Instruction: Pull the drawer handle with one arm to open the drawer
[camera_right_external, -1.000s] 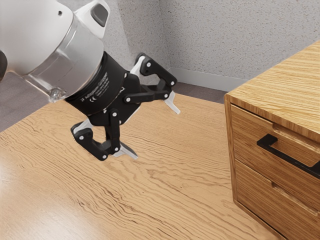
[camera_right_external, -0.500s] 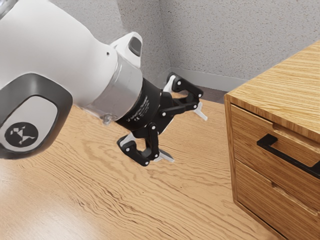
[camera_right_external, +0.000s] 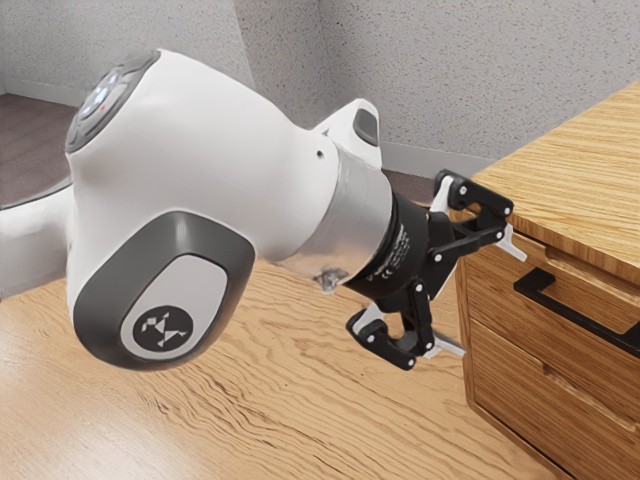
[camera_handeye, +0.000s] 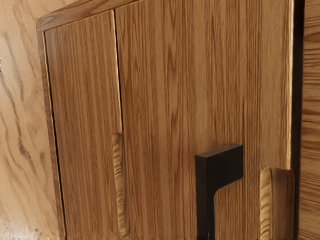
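Gripper (camera_right_external: 485, 300) spread wide, holding nothing, just beside the wooden cabinet's (camera_right_external: 570, 160) front corner.
On the table (camera_right_external: 250, 400), the cabinet stands at the exterior view's right; its upper drawer (camera_right_external: 530, 325) sits flush, with the black handle (camera_right_external: 580, 312) untouched.

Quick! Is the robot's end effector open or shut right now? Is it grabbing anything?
End effector: open, holding nothing, beside the drawer cabinet and not yet on the black handle.

Black handle (camera_right_external: 575, 311), oak-grain cabinet (camera_right_external: 570, 170), speckled grey wall (camera_right_external: 450, 70)
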